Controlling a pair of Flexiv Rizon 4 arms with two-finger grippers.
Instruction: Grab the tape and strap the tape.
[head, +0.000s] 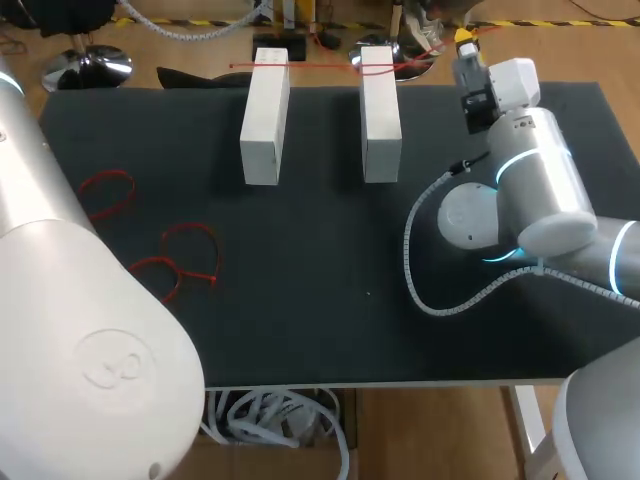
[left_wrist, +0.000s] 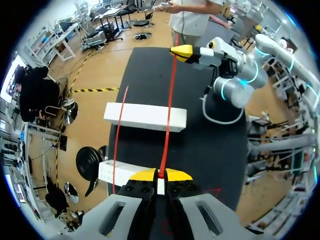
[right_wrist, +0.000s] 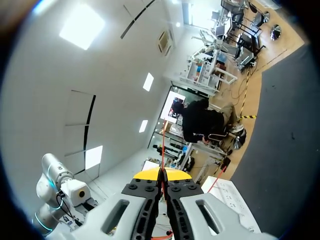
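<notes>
Left gripper (left_wrist: 159, 175) is clamped on one end of the red tape (left_wrist: 169, 100), and right gripper (right_wrist: 161, 172) is pinched tight on the other end. Another red tape lies straight across two white blocks (head: 264, 115), top centre of the head view. It looks thin, light, limp and probably slippery, so grip near the ends under tension. Spare red loops (head: 108, 192) lie mid-left.

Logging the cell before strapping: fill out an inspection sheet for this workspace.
Surface: black table.
Job's things: loose red tape lying over two white blocks; contact unclear.
Clutter: three red loops on the table's left side.
Hands: left hand shut on another red tape; right hand shut on its other end.
Cables: white coiled hose from the right arm loops over the table.
Surroundings: people, stools and lab gear around the table.
</notes>
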